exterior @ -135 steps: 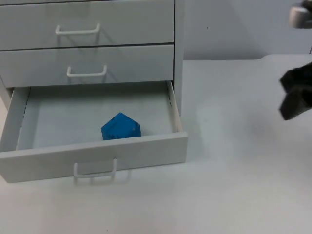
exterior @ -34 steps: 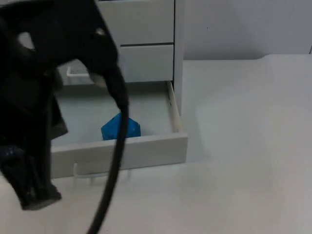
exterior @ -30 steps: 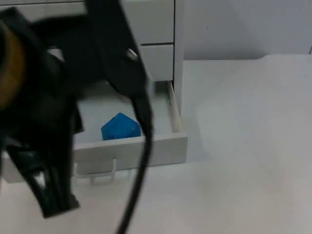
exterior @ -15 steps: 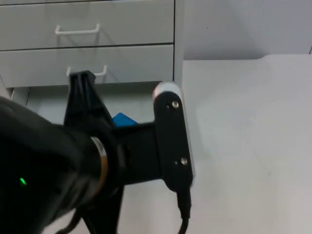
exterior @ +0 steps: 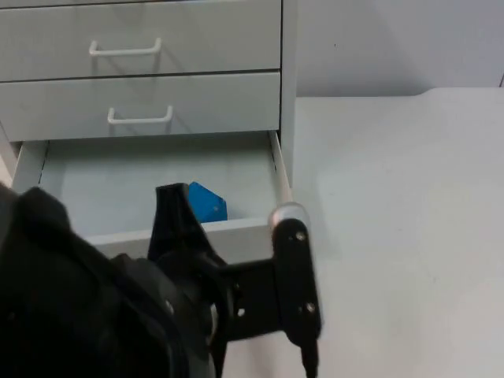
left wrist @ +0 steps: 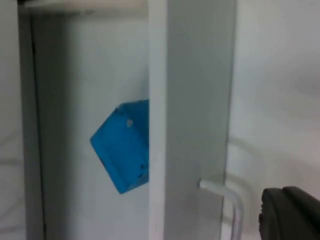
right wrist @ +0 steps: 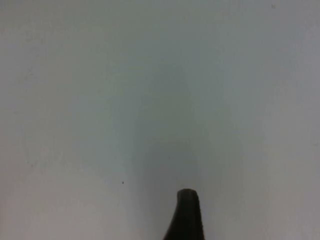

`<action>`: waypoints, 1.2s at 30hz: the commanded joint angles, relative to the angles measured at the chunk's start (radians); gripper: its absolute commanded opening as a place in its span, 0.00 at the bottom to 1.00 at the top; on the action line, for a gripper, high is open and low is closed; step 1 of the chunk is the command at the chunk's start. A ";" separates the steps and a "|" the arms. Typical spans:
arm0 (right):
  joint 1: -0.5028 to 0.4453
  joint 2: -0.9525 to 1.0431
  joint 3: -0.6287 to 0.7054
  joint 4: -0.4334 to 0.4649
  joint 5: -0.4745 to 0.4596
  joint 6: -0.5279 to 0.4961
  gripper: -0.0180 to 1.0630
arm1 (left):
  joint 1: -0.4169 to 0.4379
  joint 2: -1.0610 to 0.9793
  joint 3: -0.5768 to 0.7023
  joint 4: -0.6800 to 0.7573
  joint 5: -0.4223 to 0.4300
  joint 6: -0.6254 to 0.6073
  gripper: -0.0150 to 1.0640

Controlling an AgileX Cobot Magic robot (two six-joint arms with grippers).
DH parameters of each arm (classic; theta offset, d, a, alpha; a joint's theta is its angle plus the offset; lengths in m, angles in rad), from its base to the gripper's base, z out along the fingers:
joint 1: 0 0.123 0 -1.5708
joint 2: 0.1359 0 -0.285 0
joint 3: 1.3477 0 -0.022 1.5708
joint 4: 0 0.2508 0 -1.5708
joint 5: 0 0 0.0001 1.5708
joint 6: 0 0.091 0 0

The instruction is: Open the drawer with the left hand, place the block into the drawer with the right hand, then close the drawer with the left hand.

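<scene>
Top view: left gripper (left wrist: 292, 212) near open drawer (exterior: 236, 232) front, blue block (exterior: 206, 201) inside; jaws' state unclear.

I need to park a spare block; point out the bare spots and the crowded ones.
Bare: the white table top right of the cabinet, up to the grey wall. Also the open drawer's floor left of the blue block. Crowded: the drawer front, where the left arm looms by the handle.

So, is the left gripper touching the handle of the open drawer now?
Apart. In the left wrist view, the left gripper's fingertip sits beside the handle of the drawer, with a strip of table visible between them.
</scene>
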 commanded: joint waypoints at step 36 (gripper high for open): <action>-0.003 -0.005 0.000 0.037 -0.033 -0.003 0.60 | 0.393 0.133 -0.128 0.142 0.091 -0.163 0.01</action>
